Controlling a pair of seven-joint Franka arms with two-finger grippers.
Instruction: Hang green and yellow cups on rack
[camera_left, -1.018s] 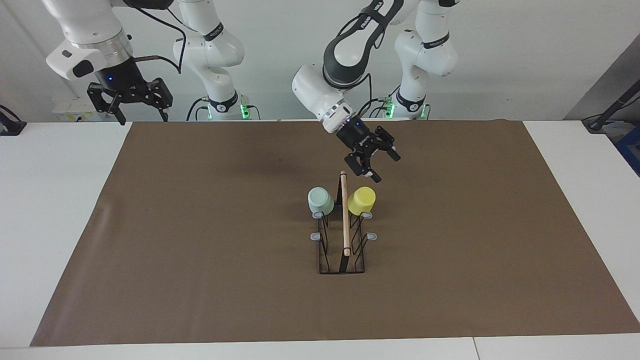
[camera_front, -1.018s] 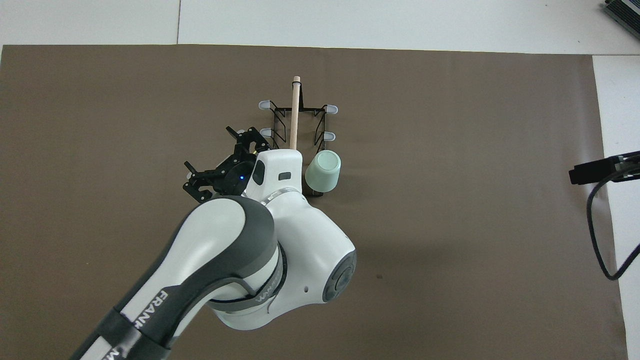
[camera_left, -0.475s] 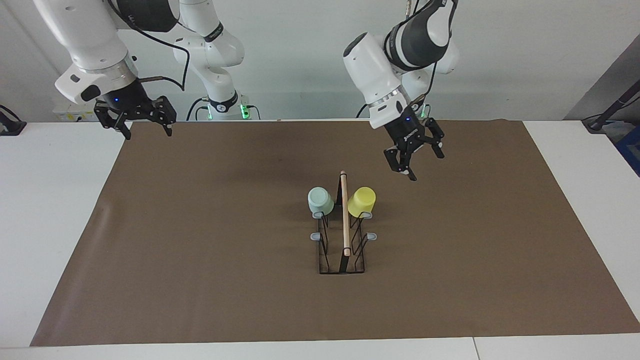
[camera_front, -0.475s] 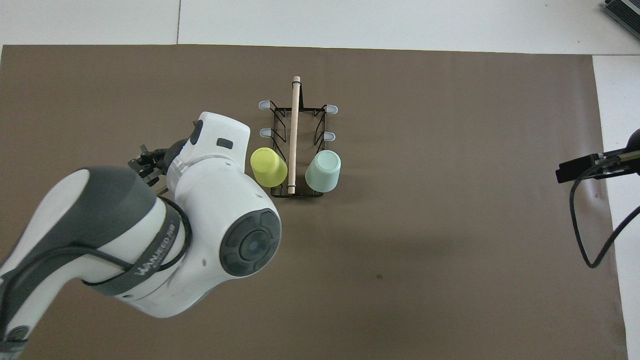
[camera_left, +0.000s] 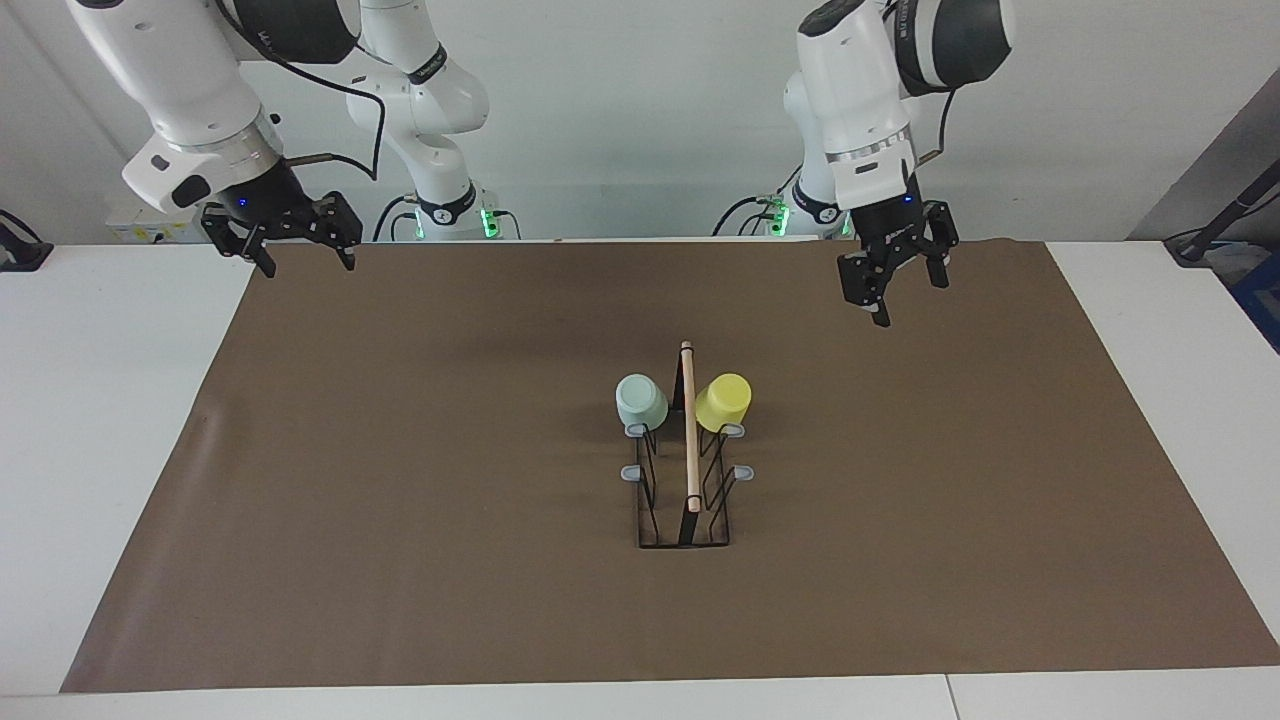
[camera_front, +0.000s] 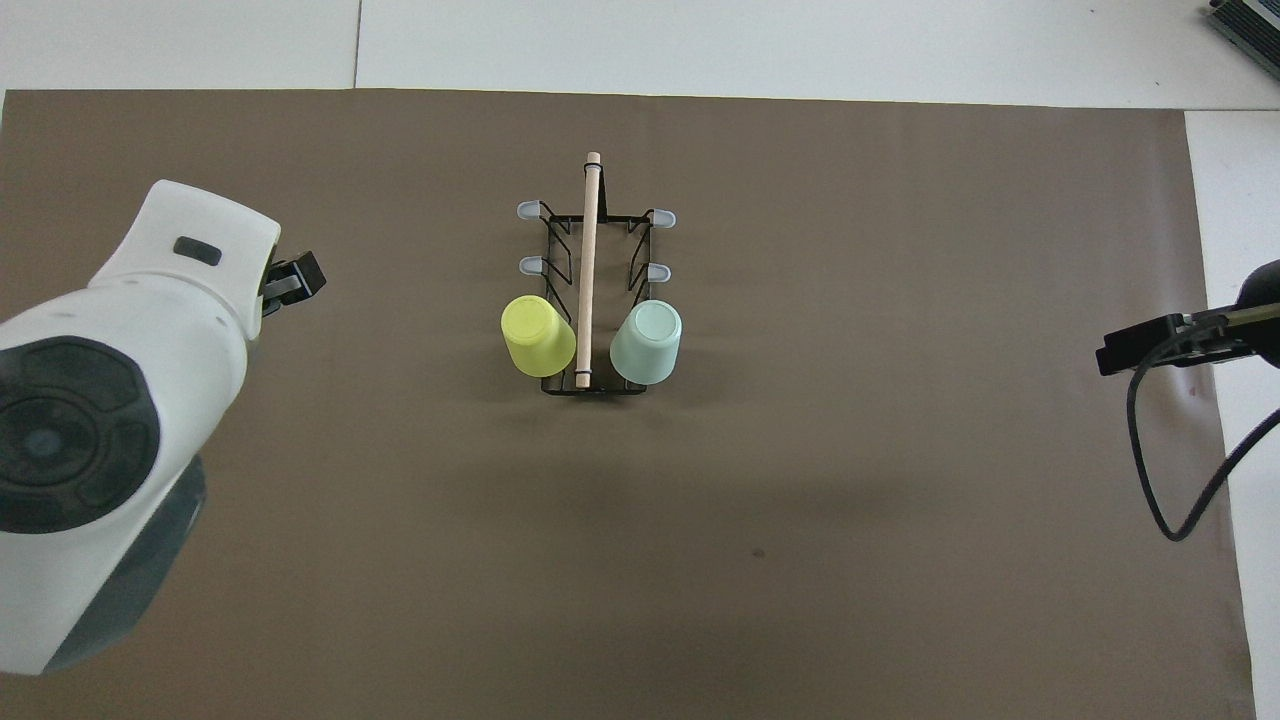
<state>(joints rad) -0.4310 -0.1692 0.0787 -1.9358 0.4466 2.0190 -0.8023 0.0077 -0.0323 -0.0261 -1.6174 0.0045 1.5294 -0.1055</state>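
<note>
Evidently both cups, the green cup (camera_left: 641, 402) and yellow cup (camera_left: 724, 402), already hang on the rack (camera_left: 686, 500). Your left tool (camera_left: 897, 275) and right tool (camera_left: 282, 232) hover released and empty over the table's (camera_left: 140, 450) ends; you only need to park them.

High facing view and steep overhead view, half-turned apart, sharing rack (camera_left: 685, 470) (camera_front: 592, 290) mid-table.

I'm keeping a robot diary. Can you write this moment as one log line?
green cup: on rack | yellow cup: on rack | left hand: open, empty | right hand: open, empty
</note>
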